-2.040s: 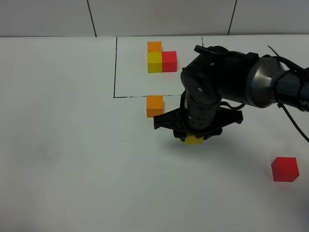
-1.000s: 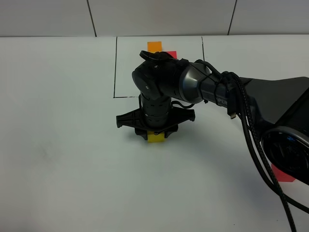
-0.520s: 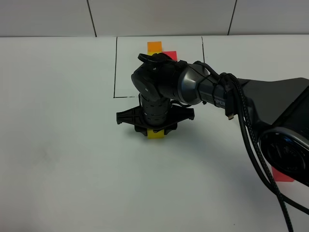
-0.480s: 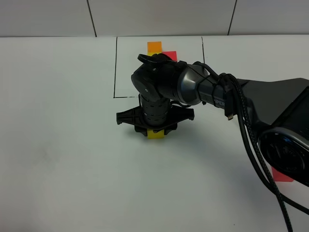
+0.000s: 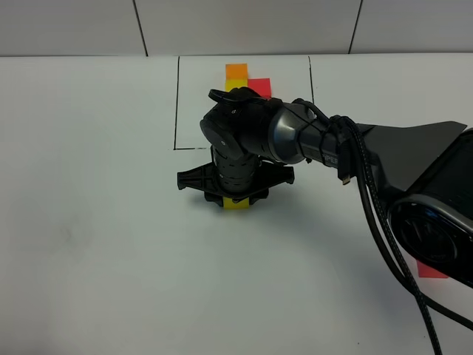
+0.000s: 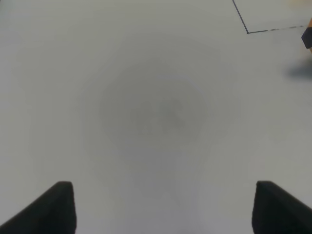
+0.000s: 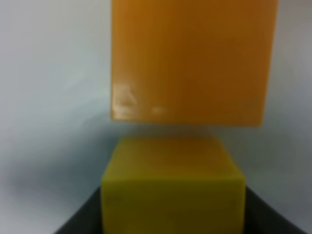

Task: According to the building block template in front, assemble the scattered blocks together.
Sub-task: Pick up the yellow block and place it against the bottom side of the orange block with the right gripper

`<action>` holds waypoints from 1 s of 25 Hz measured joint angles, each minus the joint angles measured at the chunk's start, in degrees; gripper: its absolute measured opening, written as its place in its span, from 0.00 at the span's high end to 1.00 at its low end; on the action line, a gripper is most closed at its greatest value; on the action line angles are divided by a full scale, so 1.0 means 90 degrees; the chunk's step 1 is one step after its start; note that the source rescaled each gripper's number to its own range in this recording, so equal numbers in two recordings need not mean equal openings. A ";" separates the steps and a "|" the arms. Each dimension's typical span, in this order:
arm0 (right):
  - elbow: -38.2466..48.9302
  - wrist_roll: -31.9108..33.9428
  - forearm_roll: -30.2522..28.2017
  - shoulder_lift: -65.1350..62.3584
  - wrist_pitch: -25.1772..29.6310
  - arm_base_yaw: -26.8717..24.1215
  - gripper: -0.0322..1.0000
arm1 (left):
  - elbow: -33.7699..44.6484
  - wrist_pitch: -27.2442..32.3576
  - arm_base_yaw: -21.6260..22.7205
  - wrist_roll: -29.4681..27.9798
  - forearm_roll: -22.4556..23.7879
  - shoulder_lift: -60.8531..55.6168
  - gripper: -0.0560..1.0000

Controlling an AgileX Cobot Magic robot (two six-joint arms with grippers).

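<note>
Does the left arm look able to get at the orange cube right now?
Probably not. The right pincer, shut on the yellow cube, sits close by the orange cube, and the right arm covers it from above.

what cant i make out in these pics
loose orange cube: exterior high view, hidden behind the right arm; the right wrist view shows it, the left wrist view just a sliver.
red cube: exterior high view, mostly behind that arm.
template: exterior high view, lower part covered by that arm.
left tool: left wrist view, all but the tips cut off by the frame edge.
</note>
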 joint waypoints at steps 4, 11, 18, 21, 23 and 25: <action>0.0000 0.0108 -0.0081 0.0003 -0.0056 0.0000 0.96 | 0.0000 0.0000 0.0000 0.0000 0.0000 0.0000 0.27; 0.0000 0.0207 -0.0102 0.0015 -0.0079 -0.0013 0.96 | 0.0000 0.0000 0.0000 0.0000 0.0000 0.0000 0.27; 0.0000 0.0221 -0.0102 0.0023 -0.0079 -0.0062 0.96 | 0.0000 0.0000 0.0000 0.0000 0.0000 0.0000 0.27; -0.0002 0.0221 -0.0127 0.0023 -0.0082 -0.0076 0.96 | 0.0000 0.0000 0.0000 0.0000 0.0000 0.0000 0.27; -0.0002 0.0221 -0.0165 0.0023 -0.0082 -0.0076 0.96 | 0.0000 0.0000 0.0000 0.0000 0.0000 0.0000 0.27; -0.0002 0.0221 -0.0196 0.0027 -0.0082 -0.0076 0.96 | 0.0000 0.0000 0.0000 0.0000 0.0000 0.0000 0.27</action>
